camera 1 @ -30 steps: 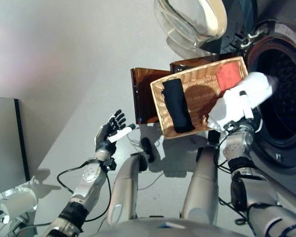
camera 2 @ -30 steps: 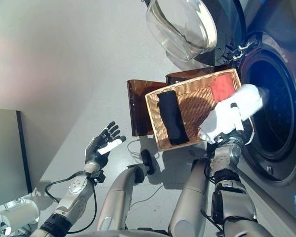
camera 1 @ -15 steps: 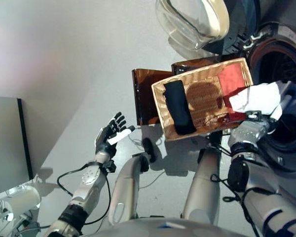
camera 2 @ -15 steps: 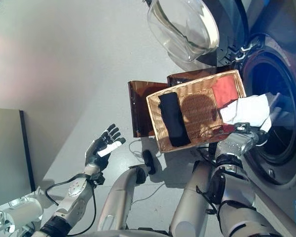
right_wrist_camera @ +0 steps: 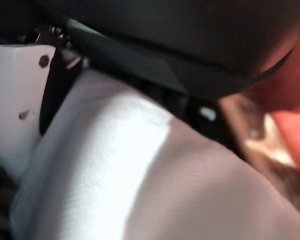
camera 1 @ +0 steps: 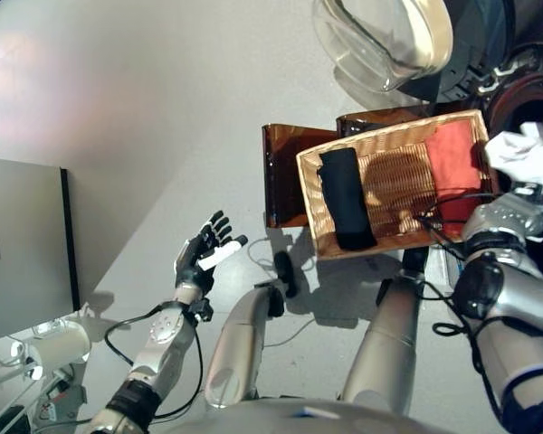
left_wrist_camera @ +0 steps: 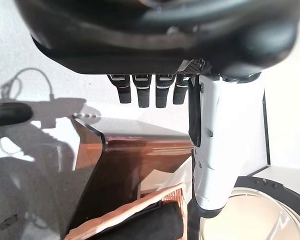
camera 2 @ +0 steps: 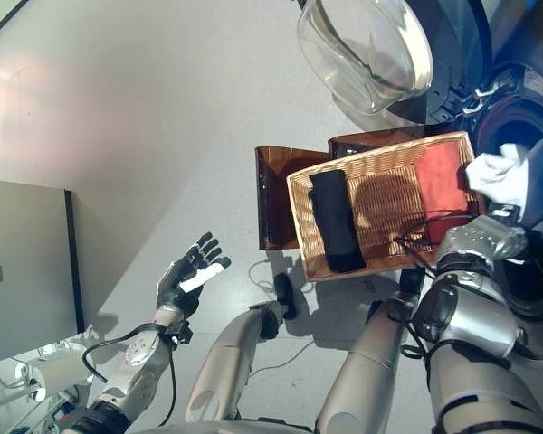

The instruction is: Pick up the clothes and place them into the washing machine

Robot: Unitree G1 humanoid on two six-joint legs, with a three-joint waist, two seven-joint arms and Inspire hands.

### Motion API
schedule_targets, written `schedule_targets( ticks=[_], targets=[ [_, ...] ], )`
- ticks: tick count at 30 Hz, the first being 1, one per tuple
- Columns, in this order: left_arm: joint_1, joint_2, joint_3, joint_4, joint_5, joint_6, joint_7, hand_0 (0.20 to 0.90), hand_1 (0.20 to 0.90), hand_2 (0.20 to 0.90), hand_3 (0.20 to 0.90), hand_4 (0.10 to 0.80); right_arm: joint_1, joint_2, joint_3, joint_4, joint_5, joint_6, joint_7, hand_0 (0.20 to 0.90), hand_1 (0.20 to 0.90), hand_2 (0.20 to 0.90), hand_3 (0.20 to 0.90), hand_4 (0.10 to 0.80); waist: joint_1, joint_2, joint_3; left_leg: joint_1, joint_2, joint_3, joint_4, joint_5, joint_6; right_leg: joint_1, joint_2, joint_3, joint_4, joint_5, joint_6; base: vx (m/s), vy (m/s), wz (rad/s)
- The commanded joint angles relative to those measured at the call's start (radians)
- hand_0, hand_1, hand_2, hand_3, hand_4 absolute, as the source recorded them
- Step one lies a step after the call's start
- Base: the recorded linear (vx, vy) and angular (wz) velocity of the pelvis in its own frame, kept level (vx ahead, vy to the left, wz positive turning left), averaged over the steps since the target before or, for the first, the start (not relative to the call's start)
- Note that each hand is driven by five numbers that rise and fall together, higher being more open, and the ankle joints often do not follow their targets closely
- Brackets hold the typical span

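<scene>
My left hand (camera 1: 204,260) hangs idle at about 11 o'clock, well apart from the work, fingers (left_wrist_camera: 141,93) straight and released, holding nothing.

At 1 o'clock the basket (camera 1: 319,204) sits on a brown stand (camera 1: 279,176), and a rolled black cloth (camera 1: 346,198) and a red cloth (camera 1: 454,159) lie in it, both yet to go.

What has changed: a second ago my right hand held the white cloth (camera 1: 519,149) over the basket's near corner; now it has swung to 2 o'clock, past the basket's edge and up to the mouth of the washer (camera 2: 526,117), whose glass door (camera 2: 371,50) stands open at 12 o'clock. My right hand (right_wrist_camera: 20,105) is mostly buried under the cloth, but its fingers are closed, gripping it. I judge this first piece is nearly delivered: push it into the drum, let go, then return for the other two.

No label or writing is readable anywhere.
</scene>
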Motion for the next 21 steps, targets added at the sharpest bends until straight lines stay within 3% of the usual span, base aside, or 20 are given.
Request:
schedule_targets(
  ticks=[1,12,21],
  targets=[
    [0.052,0.052,0.015,-0.081,-0.007,-0.059,0.009,0.900,0.900,0.900,0.900,0.800,-0.029,-0.168,0.056,-0.011,-0.072,-0.100,-0.044,0.200,0.200,0.200,0.200,0.300,-0.019,0.031,-0.082,0.007,0.090,-0.103,-0.003,0.004,-0.136,-0.006,-0.017,0.027,-0.014,0.038,0.010,0.027,0.008,0.07],
    [0.077,0.064,0.048,-0.096,-0.010,-0.064,0.031,0.900,0.900,0.900,0.900,0.800,0.023,-0.325,-0.008,0.008,-0.089,-0.138,-0.136,0.200,0.200,0.200,0.200,0.300,-0.042,0.048,-0.090,-0.017,0.092,-0.103,0.015,-0.008,-0.135,-0.034,-0.013,0.037,0.007,0.030,0.011,0.015,0.003,0.02],
    [0.084,0.072,0.045,-0.110,-0.024,-0.066,0.034,0.900,0.900,0.900,0.900,0.800,0.028,-0.345,-0.016,0.029,-0.092,-0.154,-0.184,0.200,0.200,0.200,0.200,0.300,-0.051,0.057,-0.104,-0.019,0.093,-0.082,0.026,-0.031,-0.130,-0.055,-0.013,0.057,0.012,0.025,0.015,0.028,0.029,0.00]
  ],
)
